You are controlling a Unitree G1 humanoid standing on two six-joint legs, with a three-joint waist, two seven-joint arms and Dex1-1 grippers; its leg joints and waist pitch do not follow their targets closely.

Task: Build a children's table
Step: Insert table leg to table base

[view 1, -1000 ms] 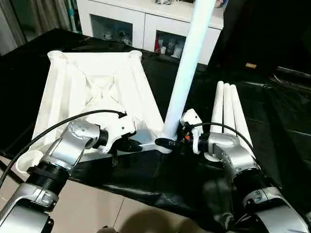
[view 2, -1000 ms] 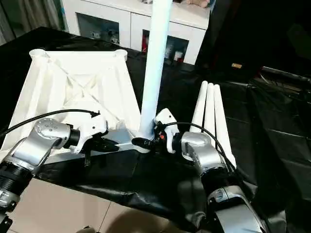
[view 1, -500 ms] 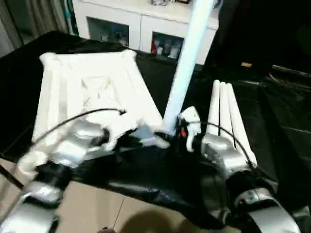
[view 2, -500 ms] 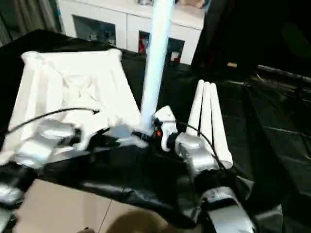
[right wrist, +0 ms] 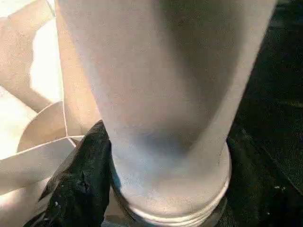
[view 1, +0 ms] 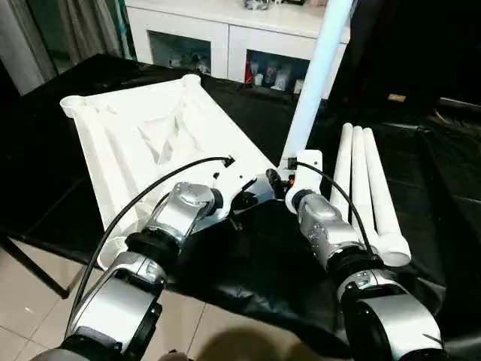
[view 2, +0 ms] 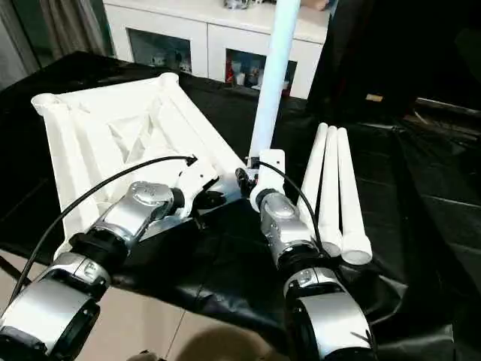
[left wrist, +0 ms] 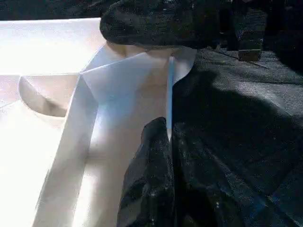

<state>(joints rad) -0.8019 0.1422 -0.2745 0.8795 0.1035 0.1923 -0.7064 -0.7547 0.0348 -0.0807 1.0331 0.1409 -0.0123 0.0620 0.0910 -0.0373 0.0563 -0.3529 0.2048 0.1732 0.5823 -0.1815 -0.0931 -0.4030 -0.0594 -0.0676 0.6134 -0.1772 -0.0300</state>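
Writing appears nowhere; left gripper (left wrist: 166, 142) pinches tabletop (view 1: 143, 135) rib, right gripper (view 1: 276, 179) clasps upright leg (view 1: 316, 71).

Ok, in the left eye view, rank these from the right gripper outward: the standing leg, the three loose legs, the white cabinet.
1. Standing leg: right at the right gripper, its base between the fingers at the tabletop's near corner socket.
2. Three loose legs: lying side by side on the black sheet, to the gripper's right.
3. White cabinet: far back, beyond the worktable.

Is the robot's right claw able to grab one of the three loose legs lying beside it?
Probably not yet: the right claw is closed around the standing leg. The three loose legs lie uncovered beside that arm.
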